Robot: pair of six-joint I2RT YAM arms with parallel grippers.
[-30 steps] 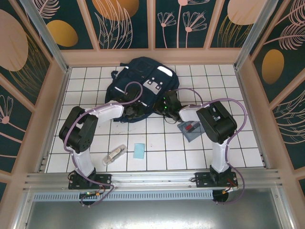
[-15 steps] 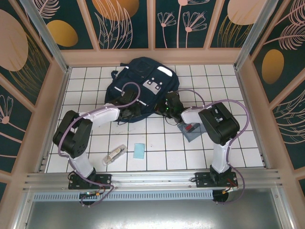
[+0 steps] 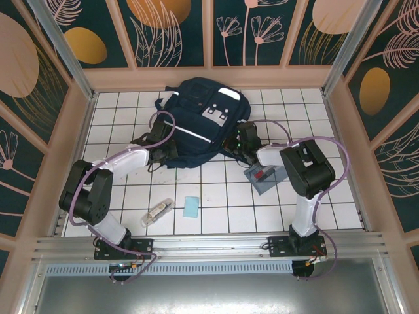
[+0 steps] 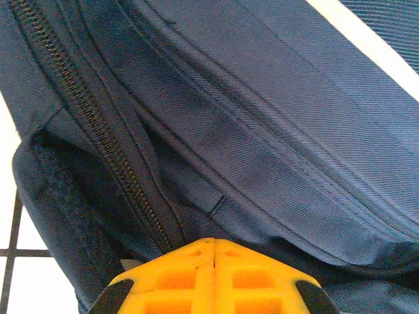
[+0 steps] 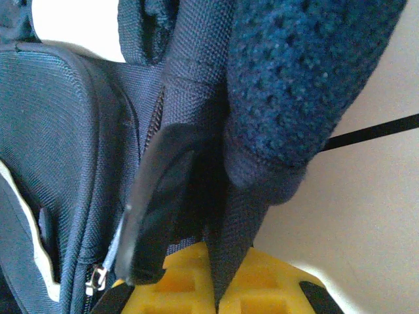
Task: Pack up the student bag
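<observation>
The student bag [image 3: 196, 118] is laid at the far middle of the tiled table [image 3: 216, 196], between the grippers. The right gripper [image 5: 219, 278] is clamped on its dark strap [image 5: 230, 222]; the left gripper [image 4: 213, 255] is pressed shut against the zipper edge.

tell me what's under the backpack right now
The backpack lies flat on the white tiled table. Tiles show beside it, and a strap sticks out at its edge. Whatever sits beneath it is covered by the fabric.
</observation>
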